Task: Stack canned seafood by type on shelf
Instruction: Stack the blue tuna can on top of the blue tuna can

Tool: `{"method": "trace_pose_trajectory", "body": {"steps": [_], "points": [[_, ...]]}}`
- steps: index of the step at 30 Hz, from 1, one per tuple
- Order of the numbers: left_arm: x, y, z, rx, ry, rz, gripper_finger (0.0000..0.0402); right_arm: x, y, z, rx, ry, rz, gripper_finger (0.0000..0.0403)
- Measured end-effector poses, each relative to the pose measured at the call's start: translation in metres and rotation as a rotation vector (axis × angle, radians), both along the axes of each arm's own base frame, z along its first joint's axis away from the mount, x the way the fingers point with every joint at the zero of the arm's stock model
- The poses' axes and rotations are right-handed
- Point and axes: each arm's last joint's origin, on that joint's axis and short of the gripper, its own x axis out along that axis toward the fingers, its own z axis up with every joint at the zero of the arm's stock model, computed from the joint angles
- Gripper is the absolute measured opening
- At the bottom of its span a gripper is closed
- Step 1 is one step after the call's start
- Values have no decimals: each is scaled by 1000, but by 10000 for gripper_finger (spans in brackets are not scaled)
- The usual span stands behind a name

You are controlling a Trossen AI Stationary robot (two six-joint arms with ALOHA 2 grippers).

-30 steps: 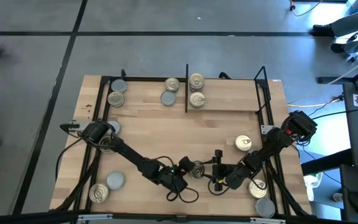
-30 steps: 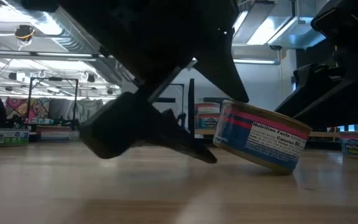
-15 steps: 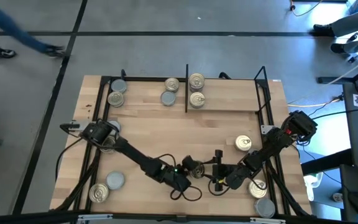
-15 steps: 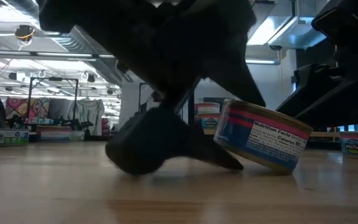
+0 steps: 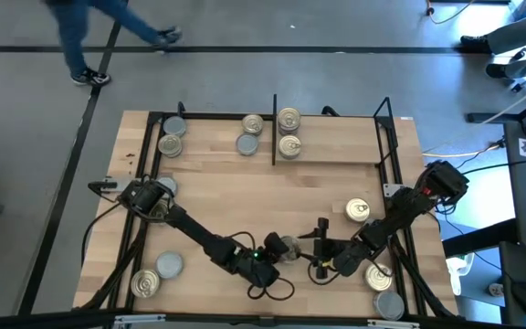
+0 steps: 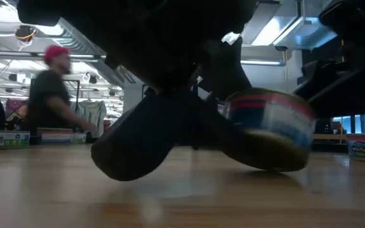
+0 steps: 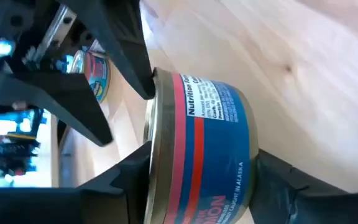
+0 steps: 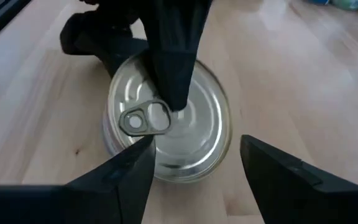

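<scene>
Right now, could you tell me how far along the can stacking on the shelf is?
Partly done. Six shelved cans sit on the shelf, two of them right of the divider. In hand: a tilted can, the left gripper closed around it, the right gripper beside it. Left: about six loose cans on the table.

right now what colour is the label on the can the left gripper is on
Blue with red bands on the can, clearest in the left wrist view.

Left gripper (image 5: 279,252) jaws clamped; right gripper (image 5: 310,249) jaws apart, facing it
</scene>
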Motion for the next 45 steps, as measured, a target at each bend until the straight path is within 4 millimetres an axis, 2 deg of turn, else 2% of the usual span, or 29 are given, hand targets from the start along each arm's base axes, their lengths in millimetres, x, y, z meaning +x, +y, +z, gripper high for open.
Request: {"method": "trace_pose_trajectory", "body": {"steps": [4, 8, 12, 19, 25, 29, 32, 37, 42, 45], "points": [[2, 0, 5, -127, -87, 111, 196, -18, 6, 26, 1, -26, 42, 236], [3, 9, 23, -253, -213, 282, 191, -41, 9, 54, 108, -40, 70, 236], [2, 14, 45, -328, -275, 334, 185, -59, 16, 63, 196, -12, 113, 236], [10, 37, 104, -390, -359, 414, 190, -63, 22, 57, 202, 5, 124, 236], [26, 69, 139, -321, -311, 508, 186, -60, 25, 46, 165, 6, 98, 236], [32, 97, 151, -274, -289, 569, 189, -60, 26, 42, 146, 11, 89, 236], [39, 110, 157, -204, -271, 553, 186, -59, 26, 41, 141, 11, 86, 236], [47, 111, 156, -105, -239, 535, 185, -59, 26, 41, 128, 7, 88, 236], [55, 121, 176, -44, -288, 606, 186, -60, 25, 41, 116, 9, 85, 236], [63, 132, 178, -12, -272, 647, 185, -60, 25, 41, 110, 11, 82, 236]]}}
